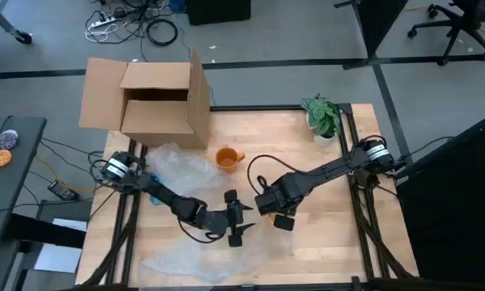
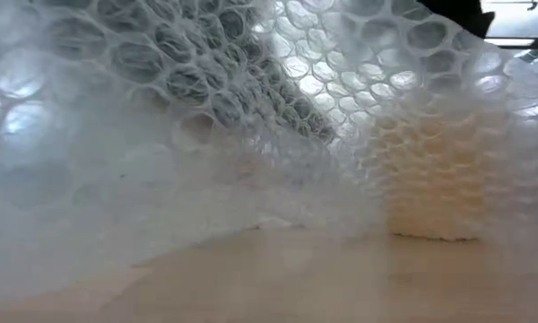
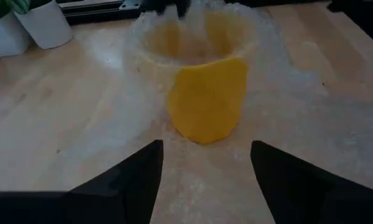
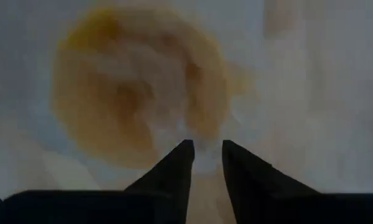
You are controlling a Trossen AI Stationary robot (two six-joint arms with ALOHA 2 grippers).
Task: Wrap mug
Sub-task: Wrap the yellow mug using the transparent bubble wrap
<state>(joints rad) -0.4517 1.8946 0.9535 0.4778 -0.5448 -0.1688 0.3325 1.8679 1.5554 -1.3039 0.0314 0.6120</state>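
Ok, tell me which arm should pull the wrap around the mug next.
Probably right: its end effector is pinched on the wrap right over the mug. The left end effector is open, short of the mug, holding nothing.

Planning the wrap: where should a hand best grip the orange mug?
Probably the rim of the mug, from above, opposite its handle: it stands upright, mouth open, handle sticking out toward the right arm's side.
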